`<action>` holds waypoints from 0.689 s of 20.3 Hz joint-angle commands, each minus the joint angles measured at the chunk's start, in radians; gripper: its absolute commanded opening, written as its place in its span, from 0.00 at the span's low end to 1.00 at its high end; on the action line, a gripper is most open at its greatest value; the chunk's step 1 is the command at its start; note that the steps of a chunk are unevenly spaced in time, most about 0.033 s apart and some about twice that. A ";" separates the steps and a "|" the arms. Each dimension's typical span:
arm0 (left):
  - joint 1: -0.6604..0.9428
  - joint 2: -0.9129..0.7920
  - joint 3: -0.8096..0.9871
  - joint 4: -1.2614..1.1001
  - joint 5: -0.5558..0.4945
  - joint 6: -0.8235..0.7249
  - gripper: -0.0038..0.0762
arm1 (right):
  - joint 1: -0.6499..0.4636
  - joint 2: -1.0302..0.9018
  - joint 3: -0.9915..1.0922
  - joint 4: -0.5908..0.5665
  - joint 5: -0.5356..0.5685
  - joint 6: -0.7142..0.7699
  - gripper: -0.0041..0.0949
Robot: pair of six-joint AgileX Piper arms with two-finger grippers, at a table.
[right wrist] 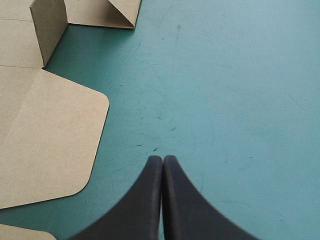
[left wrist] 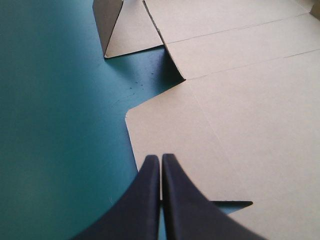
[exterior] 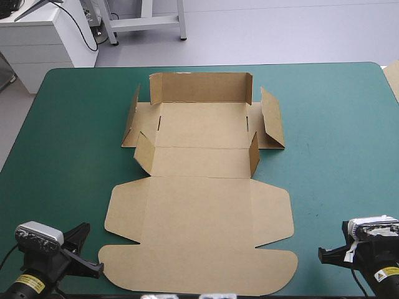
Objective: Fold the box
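Left end effector (left wrist: 160, 158) closed, empty, over box (left wrist: 240, 125) flap; right end effector (right wrist: 162, 159) likewise, beside it.

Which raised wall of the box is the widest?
The far wall, standing along the far edge of the box; the side flaps and corner tabs are shorter.

Left gripper (left wrist: 160, 160), right gripper (right wrist: 162, 160) — broad black fingers (left wrist: 140, 205), fin-curved. Black wrists (exterior: 50, 269), each with a yellow label (exterior: 28, 284); right adds a white sticker (exterior: 381, 262).

Box (left wrist: 240, 100) cut off
You see only part of it in both wrist views; the board (exterior: 393, 78) at the table (exterior: 336, 187) edge is cut too.
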 commanded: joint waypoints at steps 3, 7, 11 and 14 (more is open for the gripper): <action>-0.001 0.016 -0.024 -0.007 -0.069 -0.009 0.04 | 0.002 0.013 -0.025 0.004 -0.071 -0.002 0.02; -0.001 0.016 -0.024 -0.007 -0.069 -0.009 0.04 | 0.002 0.013 -0.027 0.004 -0.060 -0.002 0.02; -0.001 0.016 -0.024 -0.007 -0.069 -0.009 0.04 | 0.002 0.013 -0.041 0.004 -0.049 -0.002 0.02; -0.001 0.016 -0.024 -0.007 -0.069 -0.009 0.04 | 0.002 0.040 -0.116 0.004 -0.041 -0.002 0.02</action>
